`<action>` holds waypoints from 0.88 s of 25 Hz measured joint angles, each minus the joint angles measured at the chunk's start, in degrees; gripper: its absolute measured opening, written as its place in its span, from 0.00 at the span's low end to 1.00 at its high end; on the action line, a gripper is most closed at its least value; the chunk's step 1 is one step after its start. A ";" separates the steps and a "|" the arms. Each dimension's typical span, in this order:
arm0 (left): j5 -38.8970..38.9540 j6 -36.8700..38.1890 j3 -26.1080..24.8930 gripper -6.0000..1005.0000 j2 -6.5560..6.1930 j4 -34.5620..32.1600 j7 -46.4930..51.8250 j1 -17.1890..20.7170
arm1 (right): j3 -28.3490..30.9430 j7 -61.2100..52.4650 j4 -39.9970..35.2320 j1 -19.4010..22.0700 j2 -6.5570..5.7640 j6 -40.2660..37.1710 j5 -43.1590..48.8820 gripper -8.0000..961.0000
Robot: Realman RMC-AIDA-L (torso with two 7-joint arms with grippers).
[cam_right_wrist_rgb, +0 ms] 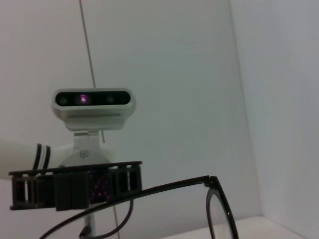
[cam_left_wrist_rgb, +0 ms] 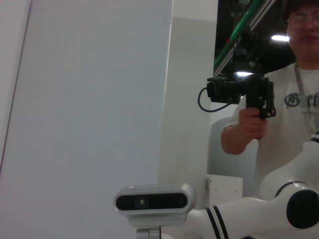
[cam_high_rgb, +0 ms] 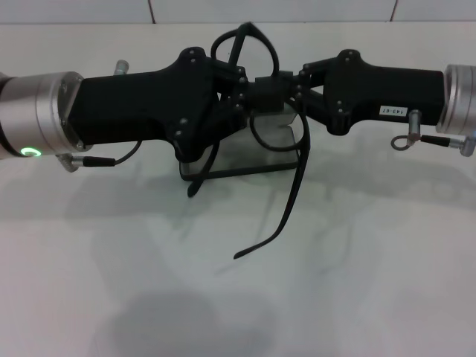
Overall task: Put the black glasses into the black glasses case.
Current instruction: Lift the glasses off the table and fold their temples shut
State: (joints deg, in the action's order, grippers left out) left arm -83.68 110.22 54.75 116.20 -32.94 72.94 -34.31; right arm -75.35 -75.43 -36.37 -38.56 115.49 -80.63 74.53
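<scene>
Both arms up, glasses in mid-air over the case!

The right gripper (cam_high_rgb: 294, 83) alone is clamped on the black glasses (cam_high_rgb: 256, 71), temples dangling open above the black glasses case (cam_high_rgb: 245, 160) on the table (cam_high_rgb: 357, 282). Step in hand: folding them; next, I'd judge, tuck that loose temple in.

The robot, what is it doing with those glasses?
Both arms meet above the white table. The right end effector alone holds the black glasses in the air, one temple arm dangling down. The black glasses case sits open on the table right underneath, and the glasses are not in it yet.
</scene>
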 joint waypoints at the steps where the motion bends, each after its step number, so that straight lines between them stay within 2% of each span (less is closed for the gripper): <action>1: 0.00 0.00 0.05 0.01 -0.05 -0.01 0.00 0.00 | -0.09 -0.15 0.00 -0.14 0.00 -0.13 0.32 0.06; 9: -0.61 0.00 0.03 0.01 -0.14 -0.02 -0.23 -0.11 | -0.24 -0.66 0.10 -0.55 0.01 -0.31 0.77 0.06; 22: -0.96 -0.18 0.00 0.01 1.28 0.58 -2.37 -0.95 | 0.14 -4.51 0.09 -1.55 0.12 -4.85 -2.03 0.06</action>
State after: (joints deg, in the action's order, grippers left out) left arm -84.64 110.04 54.75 117.48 -32.36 70.58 -35.26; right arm -75.20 -79.94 -36.28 -40.10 115.61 -85.48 72.50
